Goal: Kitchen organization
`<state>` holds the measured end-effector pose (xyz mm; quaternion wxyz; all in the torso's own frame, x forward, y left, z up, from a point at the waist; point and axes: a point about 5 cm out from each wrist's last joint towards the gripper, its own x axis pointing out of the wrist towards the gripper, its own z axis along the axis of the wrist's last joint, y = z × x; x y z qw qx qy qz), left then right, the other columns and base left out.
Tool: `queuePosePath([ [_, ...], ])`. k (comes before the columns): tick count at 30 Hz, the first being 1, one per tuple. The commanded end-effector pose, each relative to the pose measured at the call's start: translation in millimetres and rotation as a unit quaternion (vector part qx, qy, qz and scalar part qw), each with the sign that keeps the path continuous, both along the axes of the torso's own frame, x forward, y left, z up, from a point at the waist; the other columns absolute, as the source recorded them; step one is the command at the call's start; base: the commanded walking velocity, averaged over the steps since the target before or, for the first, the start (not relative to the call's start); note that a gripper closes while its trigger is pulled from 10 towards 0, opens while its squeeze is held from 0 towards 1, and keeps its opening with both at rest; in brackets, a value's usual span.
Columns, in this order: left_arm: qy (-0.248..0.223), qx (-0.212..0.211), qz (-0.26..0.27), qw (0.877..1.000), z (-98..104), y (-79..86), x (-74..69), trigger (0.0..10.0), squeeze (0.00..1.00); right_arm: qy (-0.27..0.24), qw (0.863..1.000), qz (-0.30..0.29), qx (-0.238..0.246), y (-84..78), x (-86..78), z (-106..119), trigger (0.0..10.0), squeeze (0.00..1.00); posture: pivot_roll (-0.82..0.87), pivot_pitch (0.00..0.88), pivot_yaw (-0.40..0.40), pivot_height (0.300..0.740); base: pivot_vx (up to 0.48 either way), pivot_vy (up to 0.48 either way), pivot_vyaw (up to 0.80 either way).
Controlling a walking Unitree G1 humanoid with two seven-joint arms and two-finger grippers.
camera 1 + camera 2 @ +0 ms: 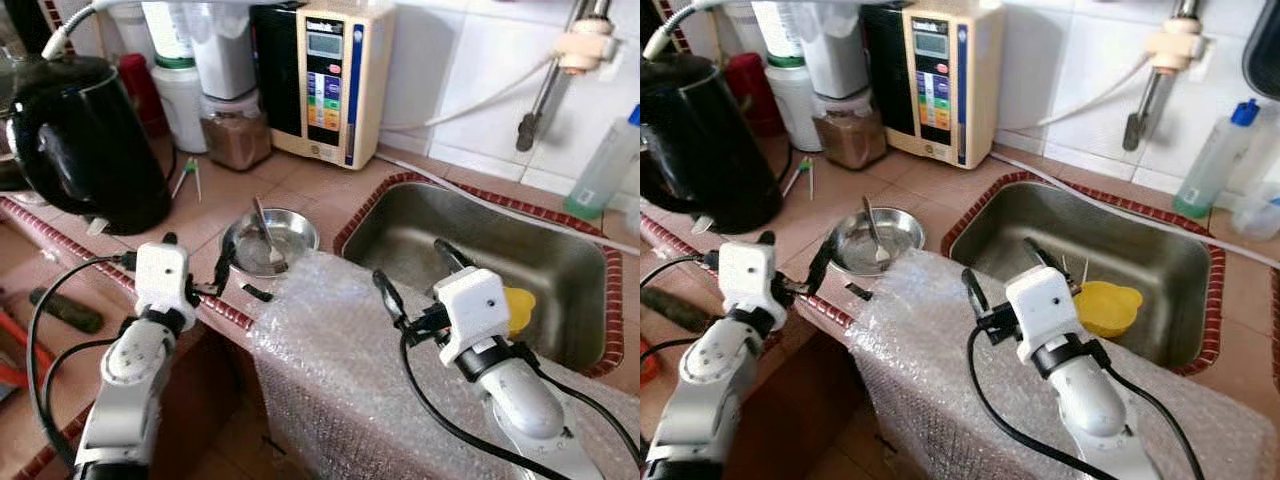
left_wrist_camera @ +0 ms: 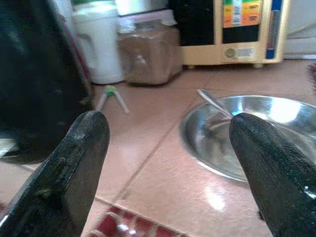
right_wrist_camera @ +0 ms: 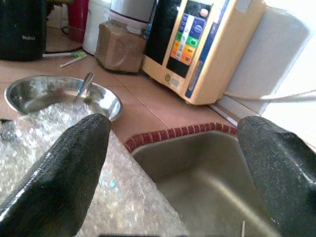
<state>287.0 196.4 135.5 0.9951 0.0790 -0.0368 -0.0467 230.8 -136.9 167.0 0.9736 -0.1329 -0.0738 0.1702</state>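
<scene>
Scene: steel dish [image 1: 270, 240] with spoon [image 1: 268, 232] on tiled counter [image 1: 310, 190] left of sink [image 1: 480, 250] | Left end effector [image 1: 205, 285] spread wide, empty, near dish rim | Right end effector [image 1: 415, 285] wide, empty, over bubble wrap [image 1: 330, 340] | Advice: straddle rim, avoid tipping spoon.
</scene>
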Motion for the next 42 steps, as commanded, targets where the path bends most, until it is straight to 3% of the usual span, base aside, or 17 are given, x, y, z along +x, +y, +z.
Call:
queuePosePath([
  [1, -0.002, 0.007, 0.003, 1.000, 4, 0.3, -2.2, 10.0, 1.00, -0.005, 1.000, -0.005, 0.004, -5.3, -2.0, 3, 10.0, 0.36, 0.09, 0.000, -0.005, 0.740, 0.000, 0.000, 0.00],
  [10, 0.000, 0.005, 0.033, 0.999, 10, -0.9, -2.7, 10.0, 1.00, 0.004, 1.000, -0.014, 0.002, -12.7, -0.4, 0, 10.0, 0.33, 0.11, 0.000, -0.015, 0.740, 0.000, 0.000, -0.47],
  [11, 0.001, 0.004, 0.036, 0.999, 10, -0.5, -1.2, 10.0, 0.84, 0.004, 1.000, -0.013, 0.002, -12.1, 0.5, 0, 10.0, 0.33, 0.11, 0.000, -0.009, 0.740, 0.000, 0.000, -0.74],
  [12, 0.002, 0.003, 0.037, 0.999, 10, -0.3, -0.2, 10.0, 0.84, 0.004, 1.000, -0.012, 0.002, -11.7, 1.2, 0, 10.0, 0.33, 0.11, 0.000, -0.009, 0.740, 0.000, 0.000, -0.74],
  [13, 0.003, 0.000, 0.035, 0.999, 10, -1.6, 2.0, 10.0, 0.26, 0.002, 1.000, -0.011, 0.001, -10.5, 2.2, 0, 10.0, 0.33, 0.11, 0.000, -0.008, 0.740, 0.000, 0.000, -0.79],
  [14, 0.004, -0.001, 0.035, 0.999, 10, -2.1, 2.4, 10.0, 0.00, 0.002, 1.000, -0.010, 0.000, -10.3, 2.3, 0, 10.0, 0.33, 0.11, 0.000, -0.008, 0.740, 0.000, 0.000, -0.77],
  [28, 0.044, -0.021, 0.050, 0.998, 7, -13.2, 27.0, 10.0, 0.00, 0.010, 1.000, 0.017, -0.002, 7.8, -2.8, -5, 10.0, 0.33, 0.08, 0.000, 0.024, 0.740, 0.000, 0.000, -0.06],
  [36, 0.107, -0.036, 0.018, 0.993, -8, -36.1, 50.5, 10.0, 0.00, 0.021, 0.999, 0.025, -0.008, 12.9, -9.9, -8, 10.0, 0.33, 0.03, 0.000, 0.056, 0.740, 0.000, 0.000, 0.00],
  [38, 0.113, -0.031, 0.017, 0.993, -10, -44.5, 62.5, 10.0, 0.00, 0.039, 0.998, 0.041, -0.014, 17.1, -16.1, -13, 10.0, 0.33, 0.01, 0.000, 0.073, 0.740, 0.000, 0.000, 0.00],
  [42, 0.109, -0.035, 0.039, 0.993, -4, -43.4, 76.4, 10.0, 0.00, 0.090, 0.993, 0.074, -0.019, 24.4, -30.3, -29, 10.0, 0.33, -0.02, 0.000, 0.092, 0.740, 0.000, 0.000, 0.00],
])
